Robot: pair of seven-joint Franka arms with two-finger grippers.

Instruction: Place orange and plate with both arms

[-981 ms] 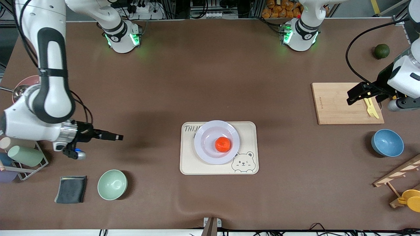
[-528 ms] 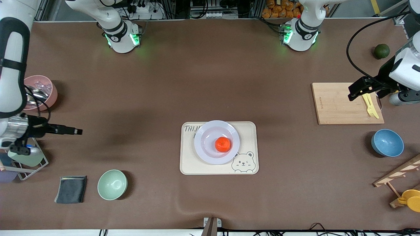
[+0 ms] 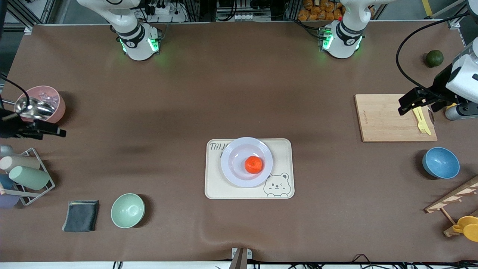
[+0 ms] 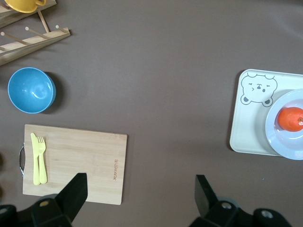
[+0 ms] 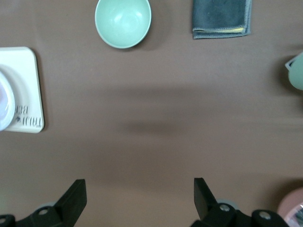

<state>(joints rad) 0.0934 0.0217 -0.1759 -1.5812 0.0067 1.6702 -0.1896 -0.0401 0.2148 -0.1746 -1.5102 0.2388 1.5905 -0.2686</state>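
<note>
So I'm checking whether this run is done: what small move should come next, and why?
Probably none beyond parking both arms. The orange sits on the plate, which rests on the tray. The left gripper hangs open and empty over the cutting board; the right gripper hangs open near the pink bowl. Nothing looks left to place.

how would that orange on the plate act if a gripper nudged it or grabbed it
The orange is round and sits loose on the plate, so a nudge would probably roll it toward the raised rim. It looks small and smooth-skinned, so probably light, and it might slip from a two-finger pinch that is off centre. The shallow plate, resting on the tray, may slide too if pushed.
</note>
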